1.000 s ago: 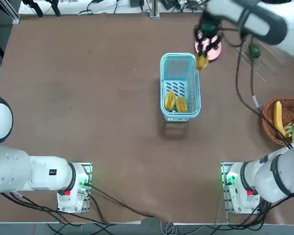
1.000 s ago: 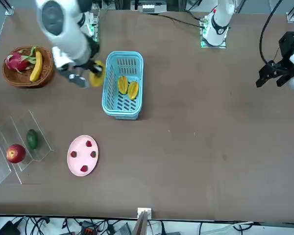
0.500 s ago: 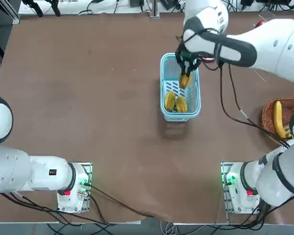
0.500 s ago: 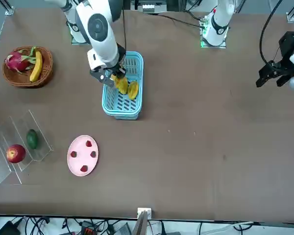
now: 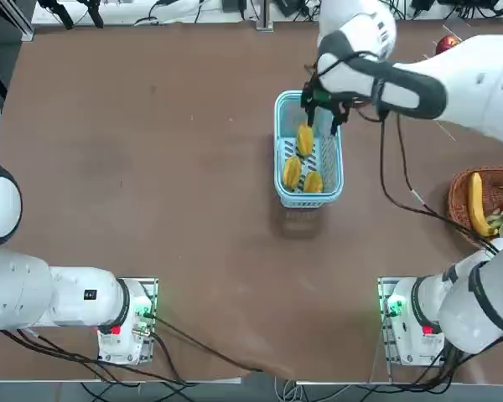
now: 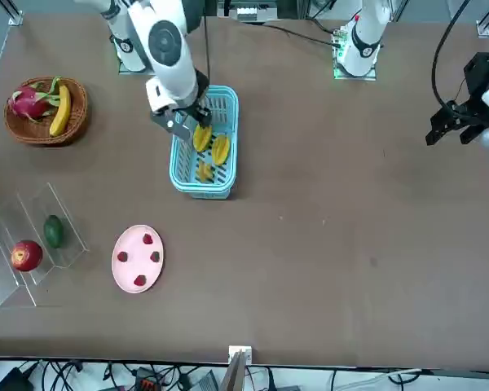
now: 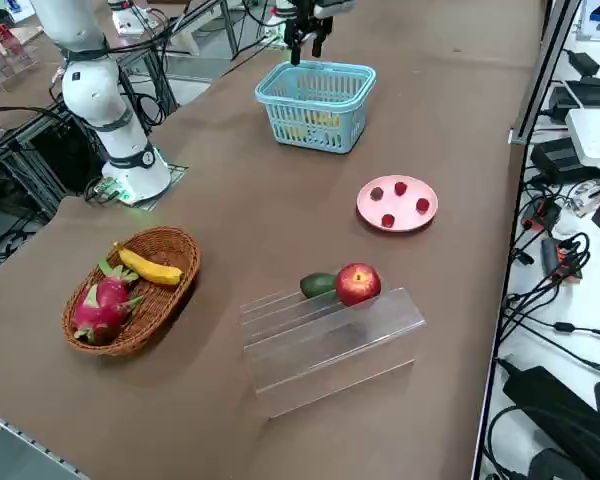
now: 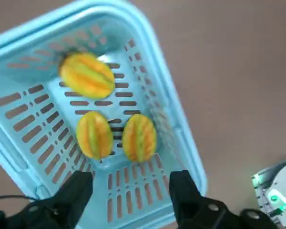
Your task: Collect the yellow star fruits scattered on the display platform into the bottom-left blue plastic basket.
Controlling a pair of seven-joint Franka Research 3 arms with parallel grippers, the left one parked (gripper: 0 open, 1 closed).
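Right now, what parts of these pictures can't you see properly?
- Top view: the right gripper covers the blue plastic basket's far end.
- Top view: the display platform is mostly hidden by the right arm.
- Right side view: basket slats screen the star fruits.
- Front view: pink plate's red bits are too small.

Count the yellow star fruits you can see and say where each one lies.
3, all inside the blue plastic basket: two side by side, one apart, under the open right gripper.
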